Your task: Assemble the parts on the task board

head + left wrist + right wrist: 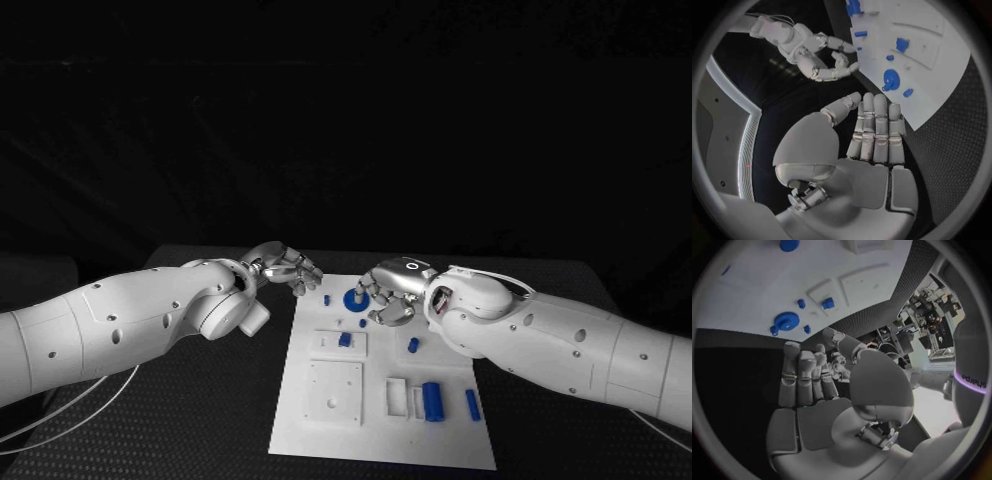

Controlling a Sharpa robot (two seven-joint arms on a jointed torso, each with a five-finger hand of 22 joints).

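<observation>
Two silver many-fingered hands hover at the far end of the white rectangular task board on the black desk, head view. Left hand sits just off the board's far left corner, fingers curled loosely, holding nothing. Right hand is over the far edge, above the round blue disc part; contact cannot be told. Small blue parts lie farther down the board, among them a blue cylinder lying on its side near the front.

Left wrist view: left hand with fingers straight, side by side, thumb apart, empty. Right hand beyond, fingers bent and apart, nothing in them. Blue disc lies on the board.

Right wrist view: right hand fingers extended, empty; blue disc on the board beyond the fingertips, apart from them.
</observation>
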